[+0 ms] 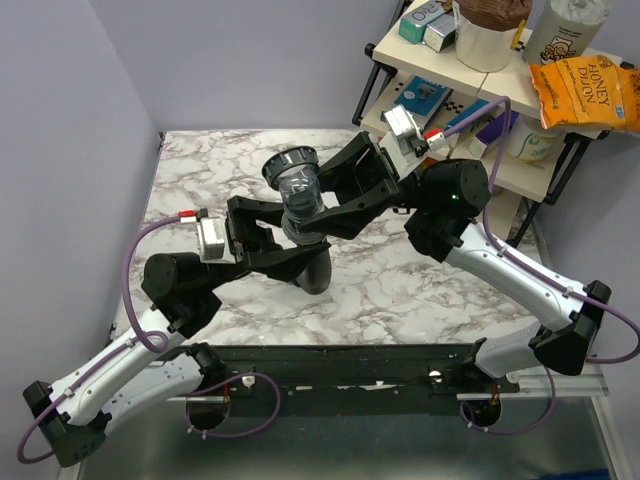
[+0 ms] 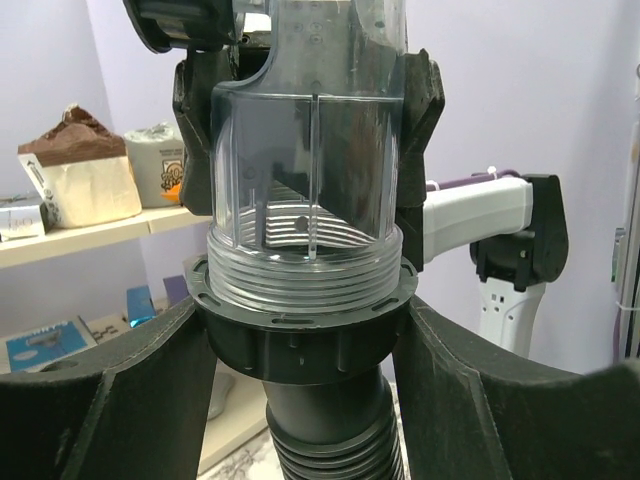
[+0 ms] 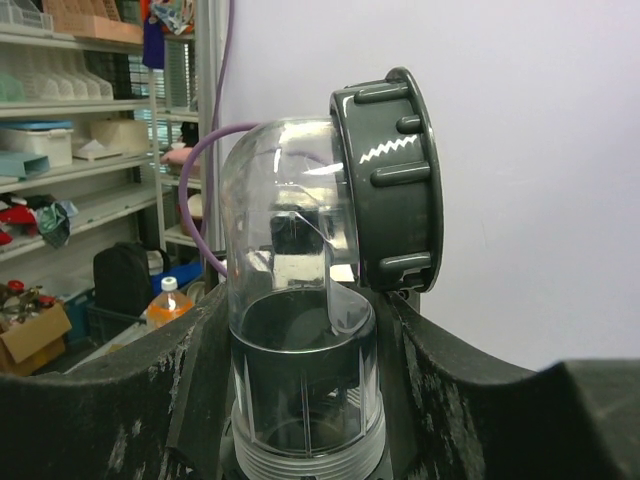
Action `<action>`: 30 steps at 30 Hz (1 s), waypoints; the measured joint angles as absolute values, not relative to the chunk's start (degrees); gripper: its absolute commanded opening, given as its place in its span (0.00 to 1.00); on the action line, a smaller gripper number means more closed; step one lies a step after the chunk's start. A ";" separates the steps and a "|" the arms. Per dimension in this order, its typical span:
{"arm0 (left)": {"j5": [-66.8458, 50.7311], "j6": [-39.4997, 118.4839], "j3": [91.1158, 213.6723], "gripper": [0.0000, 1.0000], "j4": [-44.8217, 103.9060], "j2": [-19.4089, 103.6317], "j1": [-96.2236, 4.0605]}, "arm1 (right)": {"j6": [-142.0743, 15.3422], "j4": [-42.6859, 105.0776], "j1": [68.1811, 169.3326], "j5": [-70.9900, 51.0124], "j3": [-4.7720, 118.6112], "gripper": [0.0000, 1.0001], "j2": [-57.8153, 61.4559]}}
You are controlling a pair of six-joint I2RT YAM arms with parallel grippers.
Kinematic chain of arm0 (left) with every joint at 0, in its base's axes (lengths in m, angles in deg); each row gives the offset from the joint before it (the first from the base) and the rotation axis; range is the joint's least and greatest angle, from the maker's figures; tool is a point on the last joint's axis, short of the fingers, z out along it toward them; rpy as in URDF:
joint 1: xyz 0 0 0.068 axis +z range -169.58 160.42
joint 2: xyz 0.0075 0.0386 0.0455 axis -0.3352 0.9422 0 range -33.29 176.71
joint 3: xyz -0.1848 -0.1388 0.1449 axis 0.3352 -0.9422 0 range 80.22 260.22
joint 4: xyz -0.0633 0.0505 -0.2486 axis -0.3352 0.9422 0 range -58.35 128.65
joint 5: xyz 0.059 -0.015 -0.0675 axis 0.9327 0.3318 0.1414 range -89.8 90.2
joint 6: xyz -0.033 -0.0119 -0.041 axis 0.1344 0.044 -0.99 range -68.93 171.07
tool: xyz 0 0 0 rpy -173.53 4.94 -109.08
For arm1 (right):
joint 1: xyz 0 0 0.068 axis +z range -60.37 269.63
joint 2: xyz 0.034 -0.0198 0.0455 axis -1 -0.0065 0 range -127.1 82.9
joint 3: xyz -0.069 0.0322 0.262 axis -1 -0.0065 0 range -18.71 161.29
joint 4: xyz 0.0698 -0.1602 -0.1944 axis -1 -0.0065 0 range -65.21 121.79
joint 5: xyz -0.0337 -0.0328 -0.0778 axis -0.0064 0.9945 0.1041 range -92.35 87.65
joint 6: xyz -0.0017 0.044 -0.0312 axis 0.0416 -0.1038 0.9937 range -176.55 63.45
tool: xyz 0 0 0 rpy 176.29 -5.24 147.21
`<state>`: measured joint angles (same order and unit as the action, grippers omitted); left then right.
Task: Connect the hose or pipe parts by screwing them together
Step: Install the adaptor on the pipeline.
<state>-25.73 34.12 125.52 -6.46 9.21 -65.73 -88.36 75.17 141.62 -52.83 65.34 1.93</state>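
The marble tabletop (image 1: pixel 420 290) fills the middle of the top view. At its centre the black ribbed hose (image 1: pixel 316 272) rises off it. The left tool (image 2: pixel 305 360), partly closed, clamps the hose's collar nut (image 2: pixel 260 345). The right tool (image 3: pixel 300 380), set narrower, grips the clear elbow fitting (image 3: pixel 285 230), whose threaded end meets that collar.

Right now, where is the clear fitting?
Top view, centre: clear fitting stands on the collar nut, held between left gripper and right gripper.
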 measured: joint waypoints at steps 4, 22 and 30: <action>-25.45 34.95 125.24 0.00 -5.92 9.29 -65.73 | -91.01 79.89 140.85 -52.76 62.91 0.01 2.02; -25.07 37.18 124.23 0.00 -5.52 10.06 -65.89 | -90.03 83.17 139.80 -48.15 54.58 0.01 6.15; -24.90 38.06 123.23 0.00 -5.08 10.76 -66.19 | -85.50 81.40 139.80 -43.78 49.16 0.01 9.98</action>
<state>-24.90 38.06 123.23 -5.08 10.76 -66.19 -85.50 81.40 139.80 -43.78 49.16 9.98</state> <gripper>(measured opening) 0.700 0.602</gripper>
